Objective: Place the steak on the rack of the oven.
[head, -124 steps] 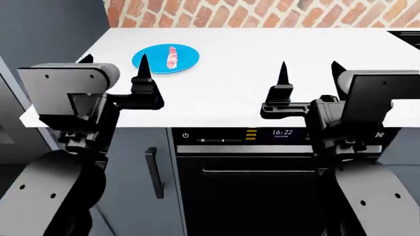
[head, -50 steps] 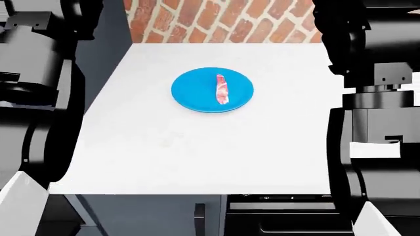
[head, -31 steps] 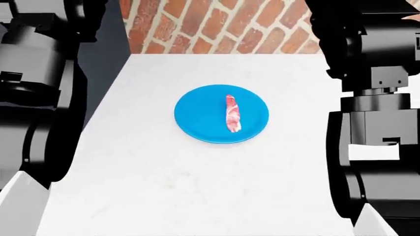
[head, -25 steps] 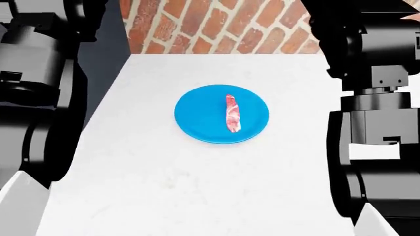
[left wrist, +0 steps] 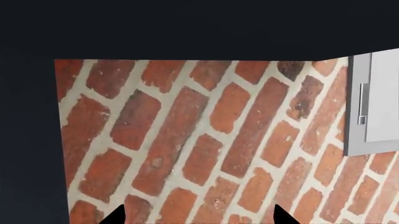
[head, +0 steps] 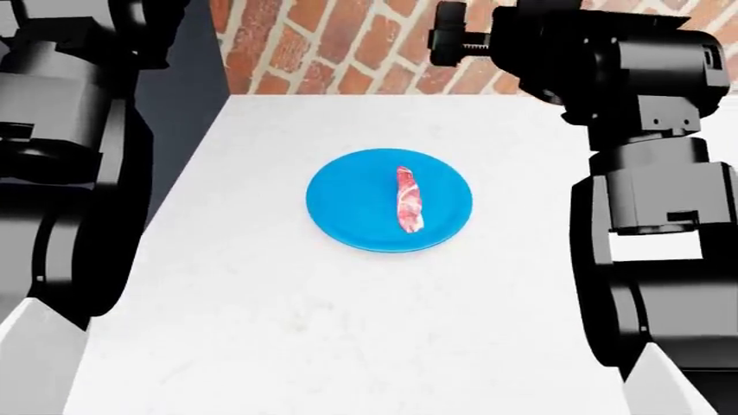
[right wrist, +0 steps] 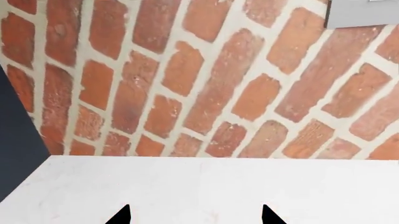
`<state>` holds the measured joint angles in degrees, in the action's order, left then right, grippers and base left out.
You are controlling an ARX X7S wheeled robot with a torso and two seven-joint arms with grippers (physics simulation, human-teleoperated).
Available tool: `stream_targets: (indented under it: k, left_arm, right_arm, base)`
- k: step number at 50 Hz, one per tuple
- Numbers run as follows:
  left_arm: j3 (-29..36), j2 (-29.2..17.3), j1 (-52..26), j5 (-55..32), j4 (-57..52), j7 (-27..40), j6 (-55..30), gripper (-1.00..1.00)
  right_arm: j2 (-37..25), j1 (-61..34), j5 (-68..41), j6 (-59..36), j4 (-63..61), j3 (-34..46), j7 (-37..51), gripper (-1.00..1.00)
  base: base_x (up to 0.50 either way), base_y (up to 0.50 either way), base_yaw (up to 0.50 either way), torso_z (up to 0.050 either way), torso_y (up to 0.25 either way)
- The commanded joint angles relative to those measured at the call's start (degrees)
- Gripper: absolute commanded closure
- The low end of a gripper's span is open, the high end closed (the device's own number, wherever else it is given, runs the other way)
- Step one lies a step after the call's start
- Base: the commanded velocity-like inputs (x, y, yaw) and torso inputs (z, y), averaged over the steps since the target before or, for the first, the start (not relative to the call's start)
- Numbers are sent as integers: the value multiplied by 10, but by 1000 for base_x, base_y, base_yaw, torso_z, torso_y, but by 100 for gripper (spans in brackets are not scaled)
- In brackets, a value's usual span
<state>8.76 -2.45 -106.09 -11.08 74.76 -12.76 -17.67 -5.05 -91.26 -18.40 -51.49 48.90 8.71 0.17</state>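
The steak, a small pink-red slab, lies on a blue plate in the middle of the white counter in the head view. The oven and the rack are out of view. My left gripper is open and empty; only its two black fingertips show, facing the brick wall. My right gripper is open and empty, its fingertips above the far part of the counter, facing the wall. Both arms stand raised at either side of the plate in the head view.
A red brick wall backs the counter. A dark tall panel borders the counter's left side. A grey wall cabinet shows in the left wrist view. The right arm's black body stands over the counter's right part.
The view rose from the oven front to the counter top and closed in on the plate. In the last half second the right arm's upper part swung leftward; steak and plate stayed put.
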Motion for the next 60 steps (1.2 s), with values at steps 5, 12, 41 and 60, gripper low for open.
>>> stream_targets:
  k: [5,12,41,60]
  left_arm:
    - [-13,1,0,9,0,-3,-4,-100]
    - [-18,1,0,12,0,-4,-4,-100]
    - [-37,2,-1,26,0,-8,-10,-100]
    - [-47,3,-1,34,0,-9,-13,-100]
  right_arm:
    - [8,6,-28,-121,17,0,3,-100]
    - [11,29,-42,-177,-35,12,5,-100]
    - [38,57,-59,-158,-3,90,-43,-100]
    - [18,106,-124,-252,-160,80,-11,-100]
  base:
    - [0,0,0,0,0]
    - [0,0,0,0,0]
    - [0,0,0,0,0]
    - [0,0,0,0,0]
